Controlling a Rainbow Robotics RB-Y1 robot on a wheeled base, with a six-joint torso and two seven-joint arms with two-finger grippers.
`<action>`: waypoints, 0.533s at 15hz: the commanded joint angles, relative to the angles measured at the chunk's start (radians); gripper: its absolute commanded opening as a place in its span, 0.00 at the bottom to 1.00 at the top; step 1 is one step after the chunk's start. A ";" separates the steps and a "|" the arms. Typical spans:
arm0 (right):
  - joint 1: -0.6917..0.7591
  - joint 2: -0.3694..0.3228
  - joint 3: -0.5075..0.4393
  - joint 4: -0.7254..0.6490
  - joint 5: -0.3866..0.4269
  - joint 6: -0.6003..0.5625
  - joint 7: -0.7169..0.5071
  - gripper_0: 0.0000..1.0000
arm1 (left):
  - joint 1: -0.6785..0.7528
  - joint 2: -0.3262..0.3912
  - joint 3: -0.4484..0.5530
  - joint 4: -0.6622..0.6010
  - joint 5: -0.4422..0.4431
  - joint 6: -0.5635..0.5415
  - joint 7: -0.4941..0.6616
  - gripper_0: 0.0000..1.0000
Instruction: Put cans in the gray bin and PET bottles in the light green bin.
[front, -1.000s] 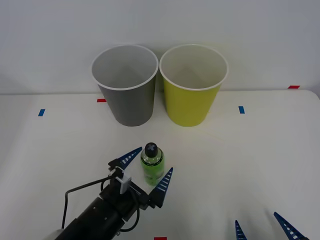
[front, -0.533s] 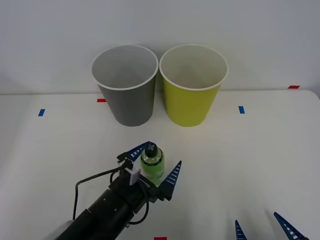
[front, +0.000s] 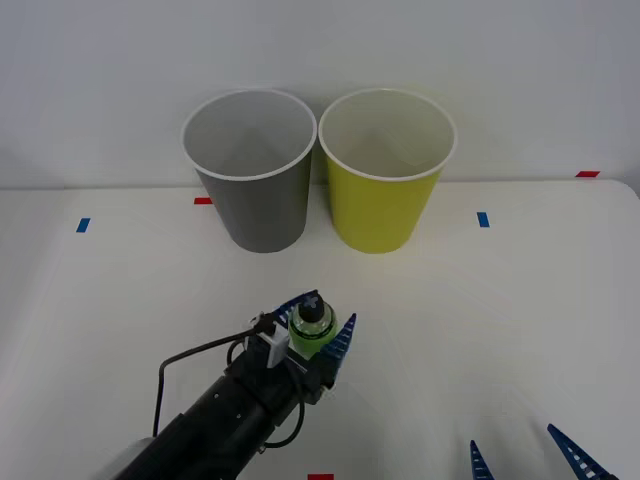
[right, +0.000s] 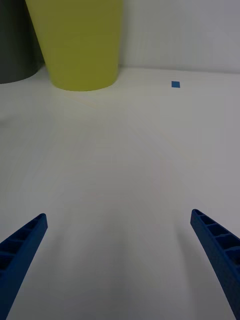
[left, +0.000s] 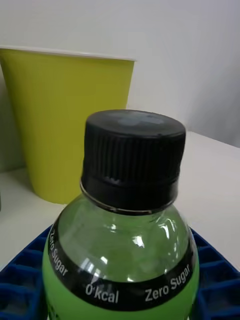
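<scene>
1. The gray bin stands upright at the back of the table, left of centre. Nothing can be seen inside it from the front view.

2. The left gripper is above the table, forward of the gray bin. Its blue ribbed fingers close in on both sides of the PET bottle. Judgement: still closing on the bottle body, below the black cap.

3. The PET bottle stands upright on the table between those fingers, near the bins but well short of both. The left wrist view shows its green contents and label band, with the light green bin behind it.

4. The light green bin stands upright just beside the gray bin, rims nearly touching. Its visible interior holds nothing.

5. The right gripper waits parked at the near right edge of the table, its fingers spread wide and holding nothing.

6. Step in hand, as judged: the grasp on the bottle is still being made; the lift has not begun.

7. The next move calls for raising the bottle higher than the white rim, carrying it forward and right over the light green bin, not the gray one, then releasing. Risk: clipping the rim and tipping the bin.
</scene>
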 joint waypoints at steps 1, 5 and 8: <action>0.000 0.000 0.000 0.000 0.000 0.000 0.000 1.00 | 0.000 0.008 0.000 0.001 -0.005 0.005 -0.005 0.10; 0.000 0.000 0.000 0.000 0.000 0.000 0.000 1.00 | -0.002 0.008 0.000 0.000 -0.008 0.031 -0.009 0.10; 0.000 0.000 0.000 0.000 0.000 0.000 0.000 1.00 | -0.017 0.007 0.006 -0.022 0.003 0.086 -0.003 0.08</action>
